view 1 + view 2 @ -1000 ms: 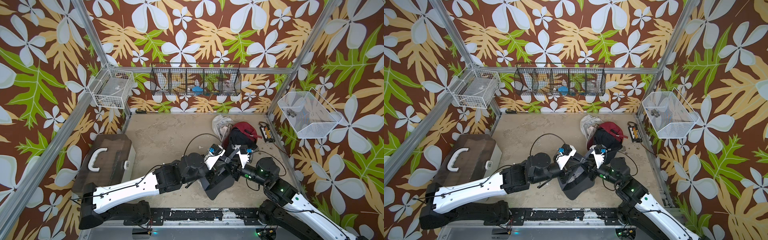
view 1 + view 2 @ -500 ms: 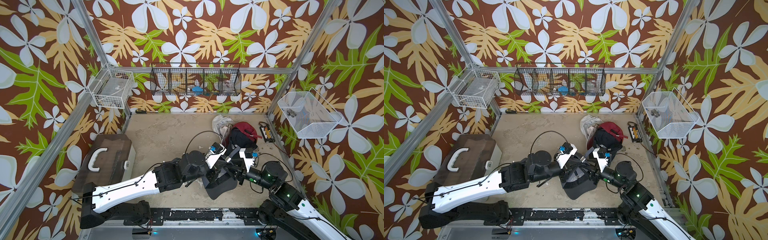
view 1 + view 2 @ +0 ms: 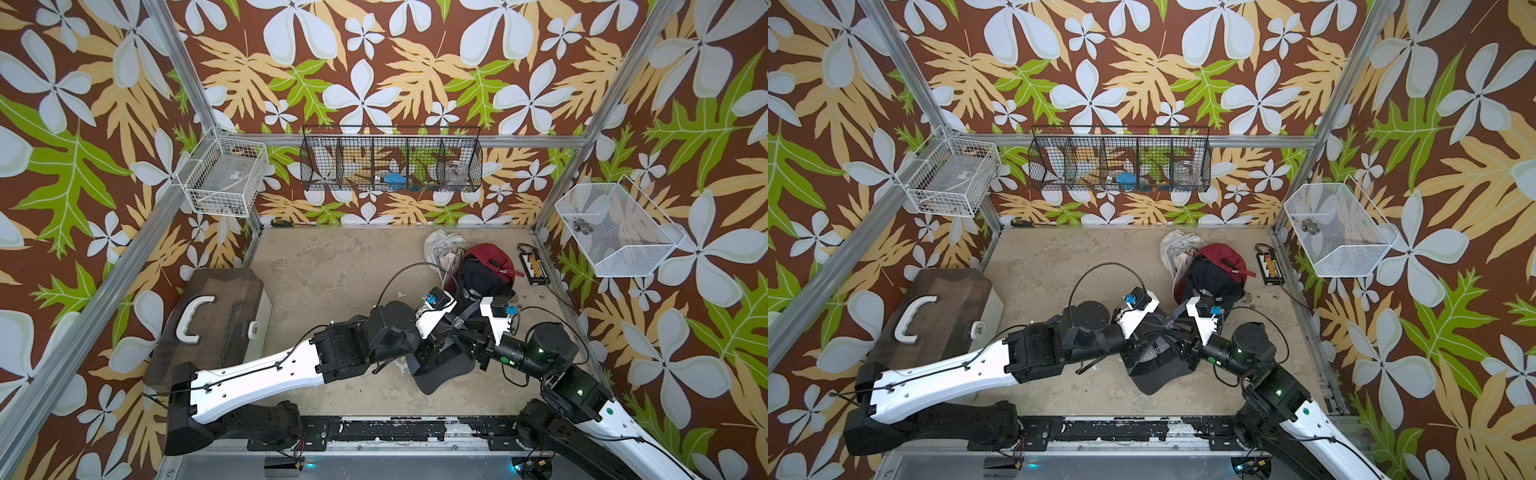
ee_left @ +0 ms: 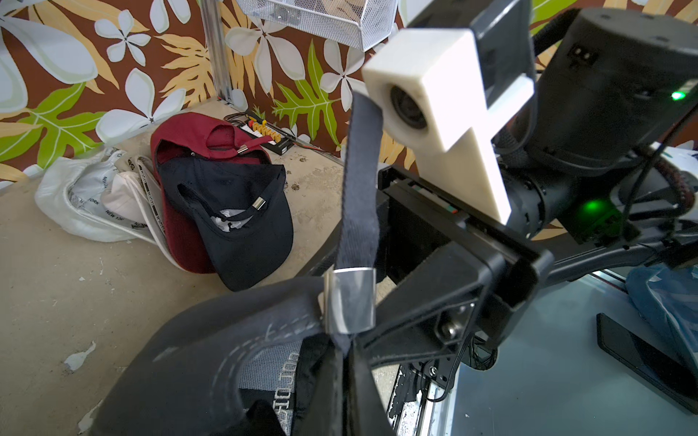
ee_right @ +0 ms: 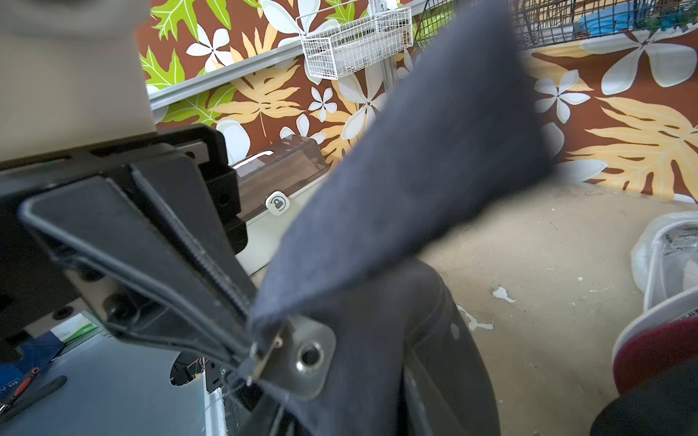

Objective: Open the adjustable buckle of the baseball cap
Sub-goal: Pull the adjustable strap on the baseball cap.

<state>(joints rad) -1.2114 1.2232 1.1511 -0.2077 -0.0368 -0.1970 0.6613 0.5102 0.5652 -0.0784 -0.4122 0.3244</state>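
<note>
You have four caps: one black cap (image 3: 442, 365), and a pile of three caps (image 3: 478, 266) behind it. Black cap is held up front-to-back, brim toward base, strap (image 4: 360, 181) upright. Left gripper (image 3: 451, 332) clamps strap; right gripper (image 3: 469, 347): grip unclear.

I am looking at a worn beige tabletop (image 3: 332, 270), scuffed and flecked with white chips. My landmark is the pile of caps near its back edge: a white cap (image 3: 442, 249), a red cap (image 3: 488, 255) and a navy cap (image 3: 482, 278), overlapping. Just beside the pile, by the side wall, lies a small connector board (image 3: 534, 269). Nearer the front, a black cap (image 3: 442, 370) is held up off the surface. Well apart from the pile, across the bare middle, sits a brown-lidded storage box (image 3: 216, 316).
</note>
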